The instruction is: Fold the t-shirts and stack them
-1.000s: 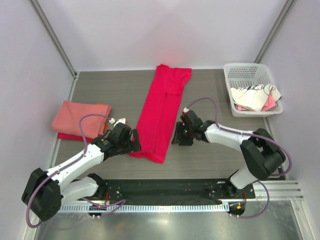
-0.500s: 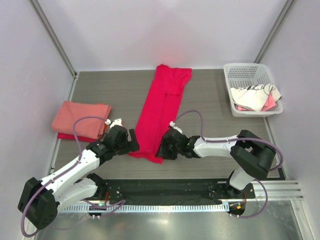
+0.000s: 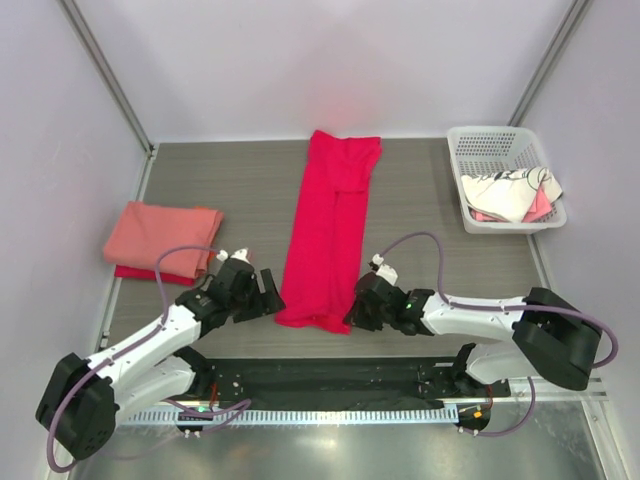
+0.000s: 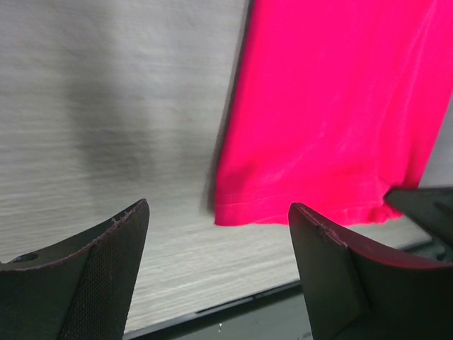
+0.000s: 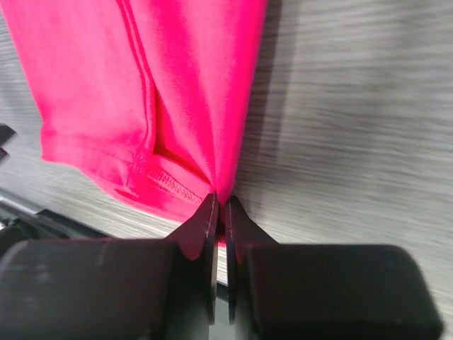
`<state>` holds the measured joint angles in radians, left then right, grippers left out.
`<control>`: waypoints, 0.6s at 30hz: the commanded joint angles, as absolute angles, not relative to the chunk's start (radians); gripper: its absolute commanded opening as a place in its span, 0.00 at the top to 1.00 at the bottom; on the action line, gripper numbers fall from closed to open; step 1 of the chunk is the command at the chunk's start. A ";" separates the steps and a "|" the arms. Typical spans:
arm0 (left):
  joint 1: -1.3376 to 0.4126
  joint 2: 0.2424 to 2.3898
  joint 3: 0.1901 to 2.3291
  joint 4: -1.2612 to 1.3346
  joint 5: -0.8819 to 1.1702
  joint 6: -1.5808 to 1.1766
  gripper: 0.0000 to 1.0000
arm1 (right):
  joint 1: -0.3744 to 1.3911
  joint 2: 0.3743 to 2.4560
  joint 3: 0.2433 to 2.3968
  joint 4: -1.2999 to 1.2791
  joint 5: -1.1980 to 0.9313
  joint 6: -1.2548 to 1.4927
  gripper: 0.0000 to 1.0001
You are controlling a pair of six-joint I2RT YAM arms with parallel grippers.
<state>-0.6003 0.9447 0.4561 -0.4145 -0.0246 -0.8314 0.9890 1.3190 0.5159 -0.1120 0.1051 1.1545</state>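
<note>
One crimson shirt (image 3: 328, 235) lies long-ways mid-table, far edge to near edge. My right gripper (image 5: 221, 210) is pinched tight on its near right corner. My left gripper (image 3: 268, 295), fingers wide apart, sits just left of the other near corner.

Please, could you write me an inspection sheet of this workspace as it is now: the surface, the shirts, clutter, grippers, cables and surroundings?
Surface: grey wood-grain table, no spills seen.
Job's things: crimson shirt lies as a long strip in the middle; salmon-pink shirt lies folded on a red shirt at the left; white printed shirt is in the basket.
Clutter: nothing seen.
Grippers: left gripper, jaws open, beside the strip's near left corner; right gripper, jaws shut on its near right corner.
Cables: purple cables loop over both arms; no snag seen.
Surroundings: pale walls, two metal posts.
</note>
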 commanded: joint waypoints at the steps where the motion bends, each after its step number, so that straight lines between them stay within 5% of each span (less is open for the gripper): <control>1: -0.615 0.931 0.396 -0.276 0.142 -0.920 0.21 | 0.996 1.276 0.488 -0.170 0.164 1.144 0.87; 9: -0.644 0.991 0.348 -0.176 0.163 -0.974 0.29 | 0.996 1.263 0.457 -0.178 0.137 1.134 0.77; 18: -0.644 1.026 0.339 -0.147 0.144 -0.973 0.62 | 0.996 1.264 0.433 -0.157 0.106 1.140 0.74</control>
